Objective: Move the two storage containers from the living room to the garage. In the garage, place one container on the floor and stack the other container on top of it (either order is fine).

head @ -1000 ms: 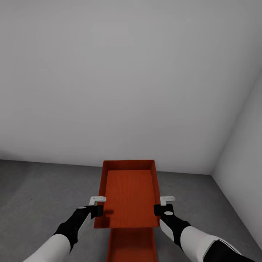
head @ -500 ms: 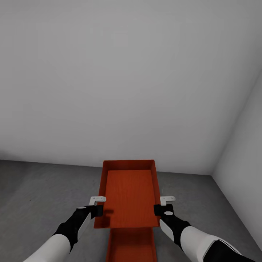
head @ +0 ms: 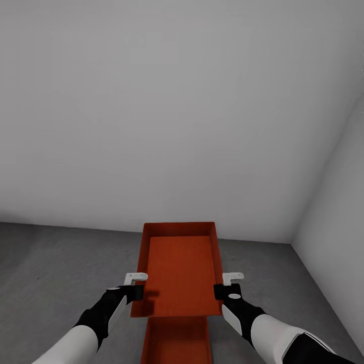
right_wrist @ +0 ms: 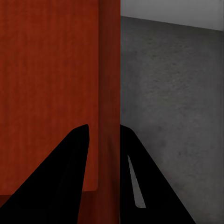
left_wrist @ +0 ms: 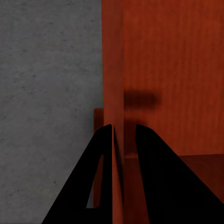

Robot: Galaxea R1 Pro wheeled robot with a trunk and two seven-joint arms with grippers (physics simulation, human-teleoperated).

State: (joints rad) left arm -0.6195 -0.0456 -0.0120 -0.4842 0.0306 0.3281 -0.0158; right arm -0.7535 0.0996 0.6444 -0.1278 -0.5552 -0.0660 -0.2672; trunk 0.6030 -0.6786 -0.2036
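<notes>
The left gripper [head: 136,285] is clamped on the left long wall of the upper storage container [head: 179,275], one dark finger [left_wrist: 100,177] outside the wall and the other inside, the wall pinched tight between them. This orange-red bin is held above the dark grey floor [head: 55,263] of the garage, open side up and level, its long axis running straight away from the robot toward the white back wall [head: 172,111], its short far end toward that wall and its short near end toward the robot. Just below its near end, the second storage container [head: 174,341] lies lower in the head view, lined up along the same axis and partly covered by the upper one; whether the two touch cannot be told. The right gripper [head: 228,287] grips the right long wall of the upper bin in the same way, fingers [right_wrist: 65,177] closed on either side of the wall. A white side wall [head: 333,202] meets the back wall at the right
</notes>
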